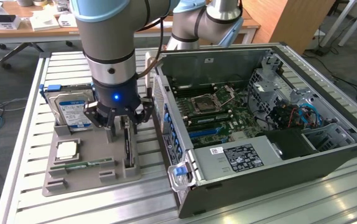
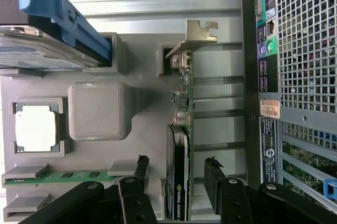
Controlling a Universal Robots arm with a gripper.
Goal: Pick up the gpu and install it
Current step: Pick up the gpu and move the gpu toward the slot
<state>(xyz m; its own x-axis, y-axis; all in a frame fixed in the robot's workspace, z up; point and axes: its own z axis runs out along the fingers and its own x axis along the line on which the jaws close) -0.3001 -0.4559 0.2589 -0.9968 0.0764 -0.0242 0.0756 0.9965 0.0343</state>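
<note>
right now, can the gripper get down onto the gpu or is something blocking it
Probably yes: the gripper hangs open above the gpu, one finger on each side of the card standing on edge in the gray holder. Nothing lies between them; the computer case stands beside, apart.

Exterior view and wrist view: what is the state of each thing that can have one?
gpu: on edge in a slot of the tray, not gripped.
gripper: open, fingers on both sides of the gpu, not touching.
computer case: on its side, side panel off.
hard drive: standing in its tray slot.
CPU: flat in its recess.
</note>
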